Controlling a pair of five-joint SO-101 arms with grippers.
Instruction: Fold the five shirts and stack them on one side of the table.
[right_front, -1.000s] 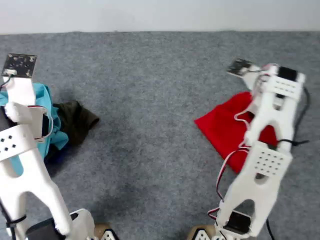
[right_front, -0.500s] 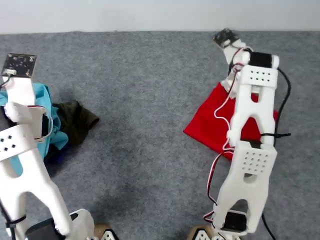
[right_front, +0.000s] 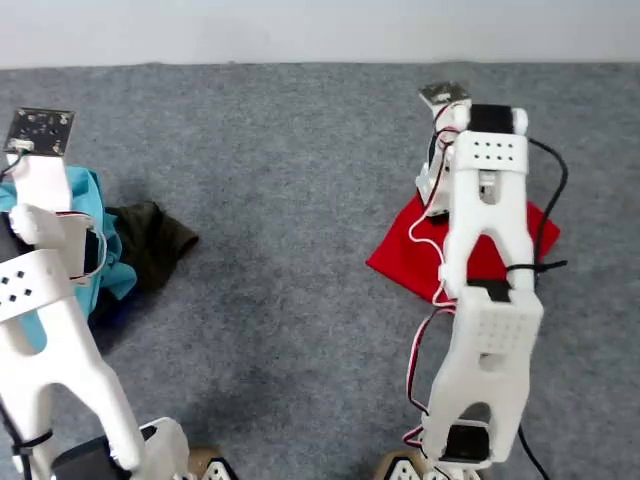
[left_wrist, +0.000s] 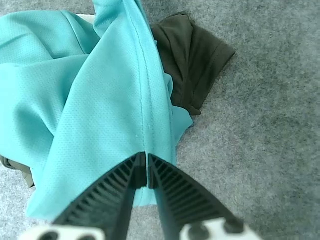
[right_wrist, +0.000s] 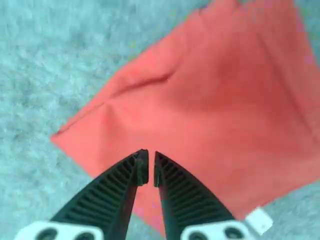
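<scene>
A teal shirt lies bunched at the table's left side, partly over a dark shirt. My left gripper is shut above the teal cloth. In the high view the teal shirt and dark shirt sit beside the left arm. A red shirt lies folded flat on the right. My right gripper hangs just above its far-left part, shut, with nothing seen between its fingers. The right arm covers the middle of the red shirt.
The table is covered in grey felt, with open room between the two arms. A white wall runs along the far edge. A small white tag pokes out at the red shirt's edge. More dark cloth shows under the teal shirt.
The right arm swung left and toward the far edge over the red shirt, whose left corner shifted slightly left. The left arm and the teal shirt have not moved.
</scene>
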